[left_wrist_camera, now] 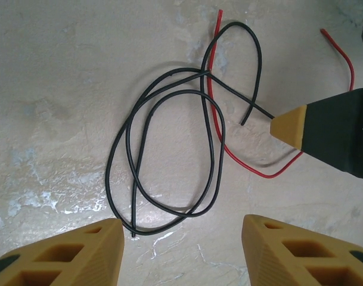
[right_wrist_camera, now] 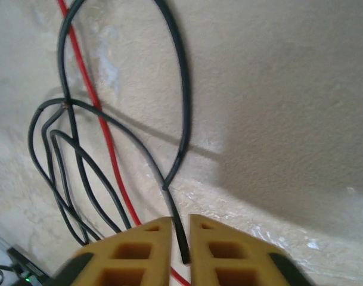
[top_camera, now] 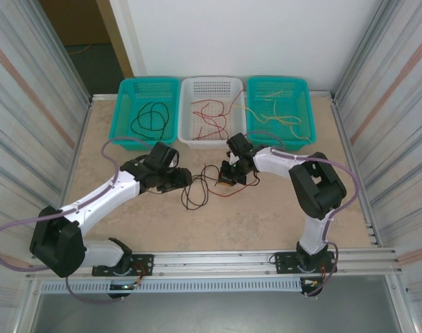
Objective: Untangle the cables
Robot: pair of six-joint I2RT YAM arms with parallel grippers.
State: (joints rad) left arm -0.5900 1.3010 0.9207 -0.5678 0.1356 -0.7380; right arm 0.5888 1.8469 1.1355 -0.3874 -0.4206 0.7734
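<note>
pinching the free end of the black cable (right_wrist_camera: 184, 107) in the right claw (right_wrist_camera: 180, 229), fingers set narrow with only that strand between them, low over the beige worktop (top_camera: 252, 222). holding the left claw (left_wrist_camera: 182, 221) wide, nothing gripped, fingertips either side of the bottom of the black loops; touching or not, cannot tell. lying flat on the worktop between the two claws, near its middle: black cable in several overlapping ovals, one red cable (left_wrist_camera: 264, 175) crossing them and curving out toward the right claw. seen from the left wrist, tip of the right claw at the right edge, black end running straight into it. standing along the far edge, side by side: teal basket (top_camera: 120, 114) with black strands, white basket (top_camera: 211, 142) with red strands, second teal basket (top_camera: 309, 111) with yellow strands.
</note>
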